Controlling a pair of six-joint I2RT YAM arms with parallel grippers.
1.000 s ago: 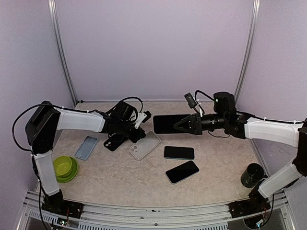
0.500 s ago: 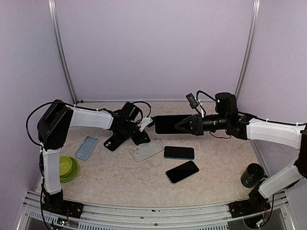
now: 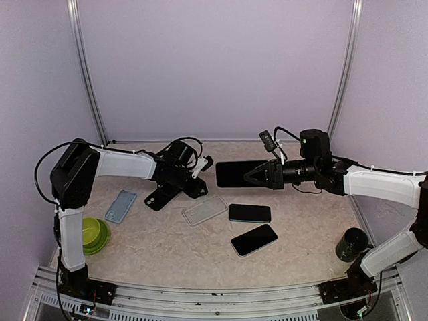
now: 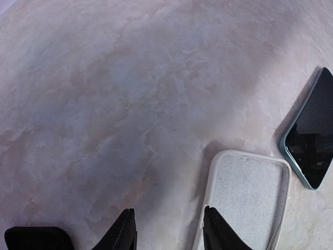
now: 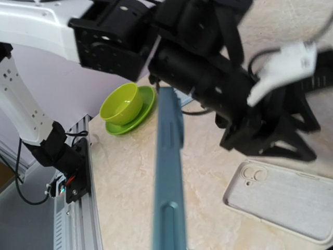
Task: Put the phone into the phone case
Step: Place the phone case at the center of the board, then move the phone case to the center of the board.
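In the top view my right gripper (image 3: 253, 175) is shut on a dark phone (image 3: 234, 174), holding it level above the back middle of the table. The right wrist view shows that phone (image 5: 169, 172) edge-on, with a teal rim. A clear white phone case (image 3: 204, 209) lies open side up on the table, left of and below the held phone. My left gripper (image 3: 195, 189) hovers at the case's far end. Its fingers (image 4: 125, 232) stand apart over bare table, the right one at the rim of the case (image 4: 250, 192).
Two more phones (image 3: 249, 212) (image 3: 253, 239) lie right of the case. A blue case (image 3: 120, 205) and a black one (image 3: 159, 196) lie to the left. A green bowl on a saucer (image 3: 90, 234) sits front left and a dark cup (image 3: 352, 244) front right.
My left gripper has opened and let go of the clear case, which now lies flat, slightly nearer the front. The right arm with the phone has barely moved.
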